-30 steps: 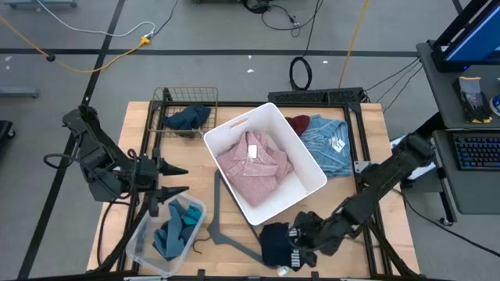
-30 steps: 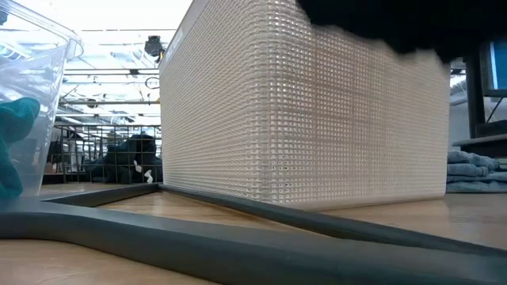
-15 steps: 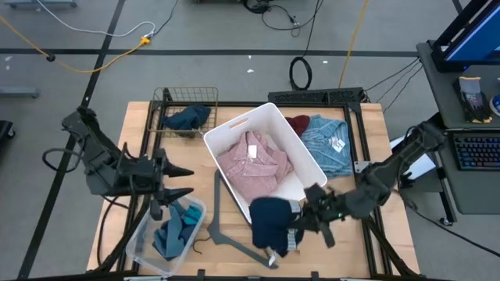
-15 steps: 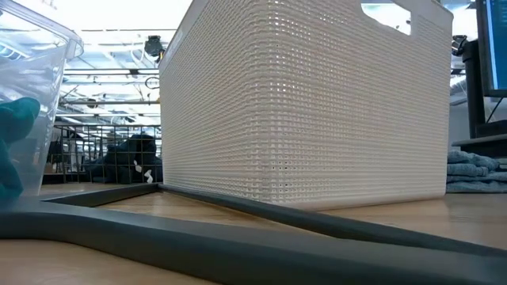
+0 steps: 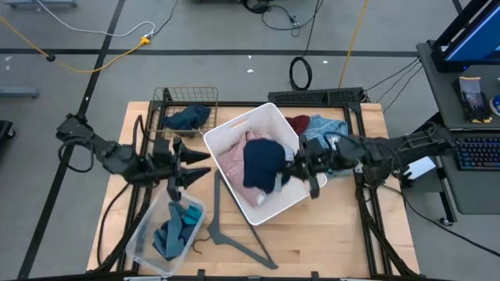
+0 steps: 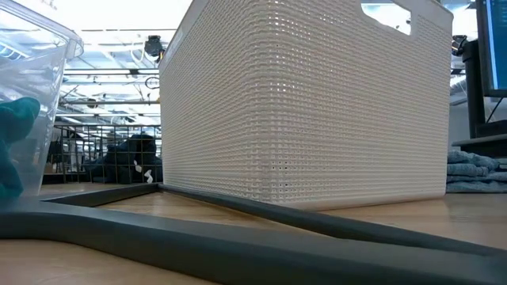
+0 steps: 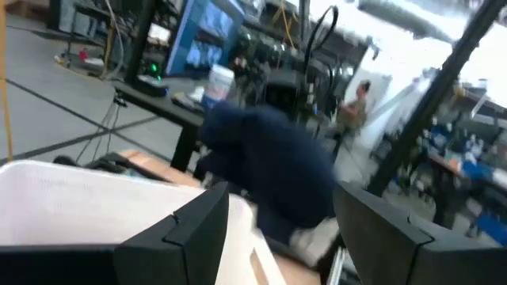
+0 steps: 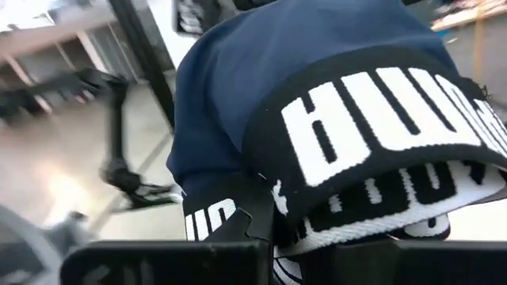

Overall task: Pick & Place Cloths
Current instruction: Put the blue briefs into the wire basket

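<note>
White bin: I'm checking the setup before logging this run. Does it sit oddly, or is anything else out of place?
The white bin sits turned at an angle to the table edges, and a grey hanger lies loose on the bare wood beside it. The right tool holds the dark garment over the bin.

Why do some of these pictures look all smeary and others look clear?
The left wrist view is smeared, so the dark garment and the room behind look soft. The right wrist view blurs the background, though the white print stays readable. The high view is clear. In the low view the white basket is crisp, the windows glaring.
</note>
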